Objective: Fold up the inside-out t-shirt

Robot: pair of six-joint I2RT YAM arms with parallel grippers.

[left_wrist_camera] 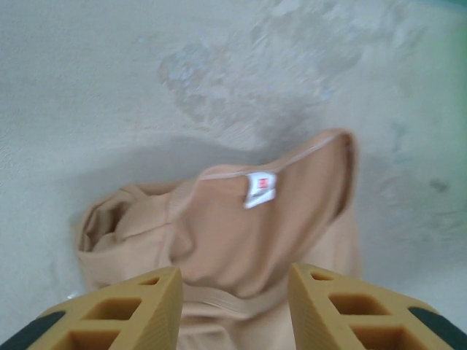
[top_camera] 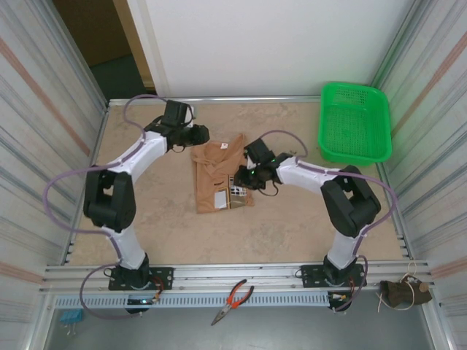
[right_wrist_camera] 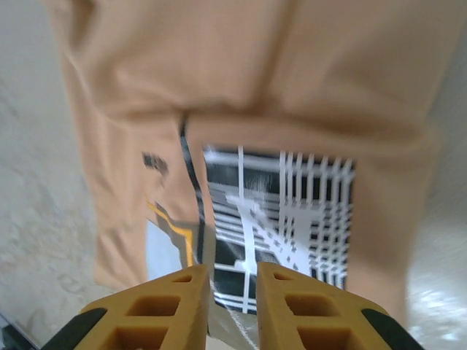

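Note:
The tan inside-out t-shirt [top_camera: 214, 171] lies in a rough rectangle in the middle of the table. Its collar and small white tag [left_wrist_camera: 260, 188] face up at the far end. A black-and-white printed patch [right_wrist_camera: 281, 219] shows at the near end [top_camera: 237, 195]. My left gripper [top_camera: 198, 135] hovers at the collar end, and its open jaws [left_wrist_camera: 235, 281] stand apart over the neckband with nothing pinched. My right gripper [top_camera: 242, 177] is at the shirt's right edge by the print. Its jaws [right_wrist_camera: 232, 273] are narrowly open, with nothing between them.
A green plastic basket [top_camera: 354, 124] stands at the back right corner. Red-handled pliers [top_camera: 232, 300] lie on the front rail between the arm bases. Metal frame walls close in the table on the left and right.

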